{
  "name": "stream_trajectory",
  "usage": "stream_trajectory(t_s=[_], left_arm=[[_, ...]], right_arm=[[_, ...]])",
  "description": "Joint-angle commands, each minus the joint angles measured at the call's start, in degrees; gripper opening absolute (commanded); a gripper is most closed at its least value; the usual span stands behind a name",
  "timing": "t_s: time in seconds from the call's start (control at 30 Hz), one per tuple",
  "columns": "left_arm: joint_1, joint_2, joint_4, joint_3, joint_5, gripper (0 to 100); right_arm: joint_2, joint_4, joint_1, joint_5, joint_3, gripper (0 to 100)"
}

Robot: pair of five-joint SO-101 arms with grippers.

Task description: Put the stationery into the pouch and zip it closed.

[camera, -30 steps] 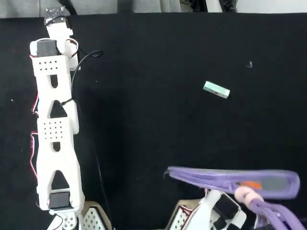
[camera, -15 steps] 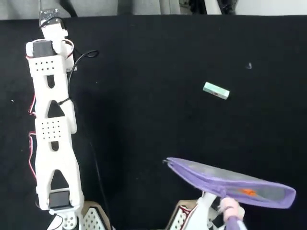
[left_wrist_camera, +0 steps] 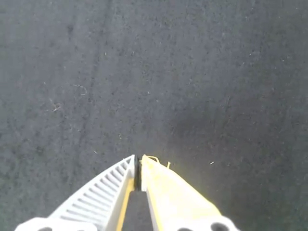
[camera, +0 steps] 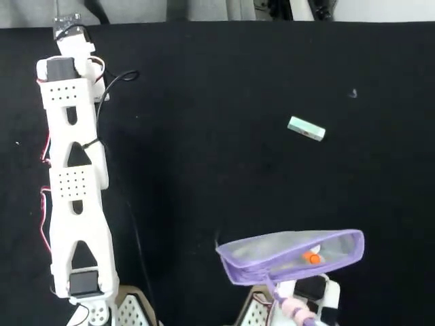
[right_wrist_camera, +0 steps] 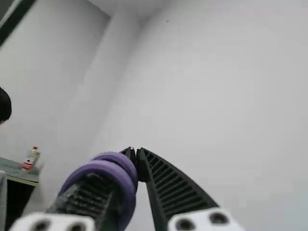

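A purple mesh pouch [camera: 292, 255] hangs above the table's near edge, with an orange item [camera: 311, 257] showing through its mesh. Its purple strap [right_wrist_camera: 103, 169] is pinched in my right gripper [right_wrist_camera: 134, 152], which is shut on it and points up at a white wall. The right arm's base [camera: 314, 292] sits just under the pouch. A small green-and-white eraser [camera: 306, 128] lies alone on the black cloth, far from both arms. My left gripper [left_wrist_camera: 138, 158] is shut and empty over bare black cloth; its arm [camera: 75, 183] lies stretched along the left side.
The black cloth [camera: 224, 102] covers the whole table. A black cable [camera: 126, 78] loops beside the left arm's far end. A pink beaded piece [camera: 297, 313] hangs at the strap near the bottom edge.
The pouch has swung left and turned from a flat, edge-on strip to its mesh face. The strap and the right arm shifted left beneath it. The left arm's far end shifted slightly left, and the eraser stayed put.
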Motion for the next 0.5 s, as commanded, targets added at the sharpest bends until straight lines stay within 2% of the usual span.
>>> stream_trajectory(t_s=[0.0, 0.2, 0.47], left_arm=[[0.7, -3.8, 0.4, -1.2, 0.6, 3], [0.7, -3.8, 0.4, -1.2, 0.6, 3], [0.6, -3.8, 0.4, -1.1, 0.6, 3]], right_arm=[[3.5, 2.1, -6.2, -2.9, 0.4, 1.1], [4.0, 5.3, -11.6, -2.9, 0.8, 1.1], [3.8, 4.7, -14.7, -2.8, 10.8, 1.1]])
